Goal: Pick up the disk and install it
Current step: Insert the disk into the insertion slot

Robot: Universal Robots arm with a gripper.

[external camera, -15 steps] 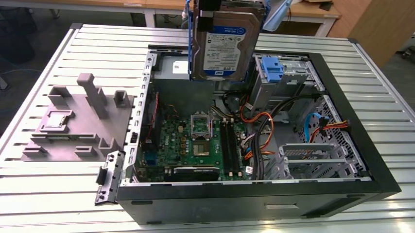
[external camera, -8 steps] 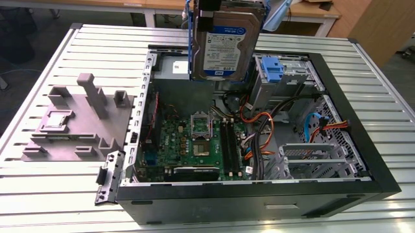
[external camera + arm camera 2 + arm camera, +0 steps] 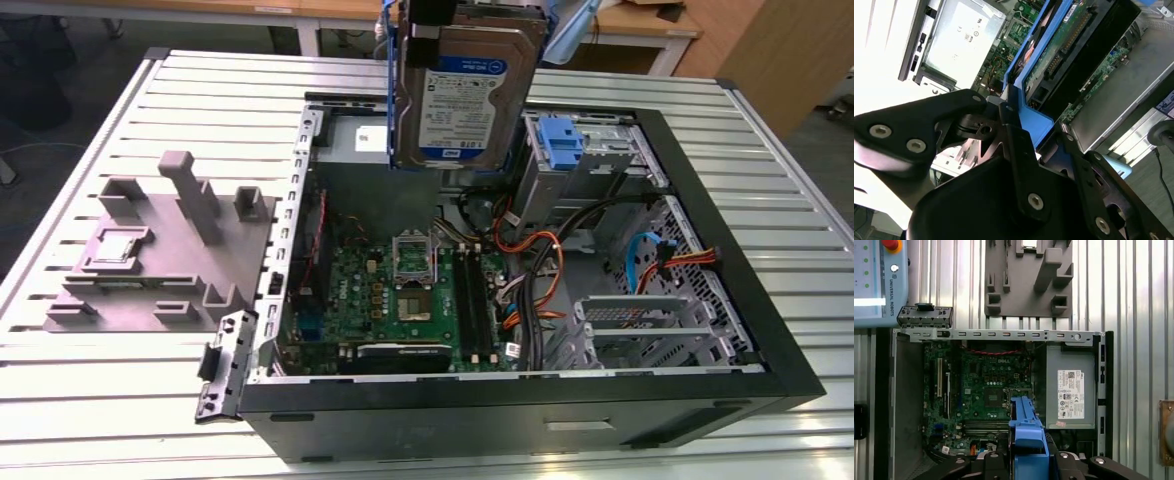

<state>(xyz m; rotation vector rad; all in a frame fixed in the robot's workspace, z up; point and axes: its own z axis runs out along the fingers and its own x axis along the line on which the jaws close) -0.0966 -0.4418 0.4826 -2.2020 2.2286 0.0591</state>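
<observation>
My hand (image 3: 1031, 125) is clamped on the blue carrier frame of the disk (image 3: 465, 95), 1 finger (image 3: 1019, 150) pressed against each side of the frame. The disk hangs upright, label facing the exterior view, clear above the open computer case (image 3: 787, 330) and touching nothing but me. In the second wrist view its green circuit-board side (image 3: 1064, 45) shows.

The case lies on its side on the slatted tabletop (image 3: 134, 400). Below the disk is the motherboard (image 3: 387, 290). Towards the exterior view's right stands a drive bay holding a bare blue bracket (image 3: 561, 140). Orange cables (image 3: 534, 260) loop between the board and that bay, and a blue cable (image 3: 641, 255) runs beside a metal cage (image 3: 641, 325) nearer the front. The silver power supply (image 3: 1071, 390) sits in a corner of the case.

Outside the case, on the exterior view's left, a grey fixture block (image 3: 160, 250) rests on the tabletop, and a black latch piece (image 3: 227, 365) sits against the case's corner.
</observation>
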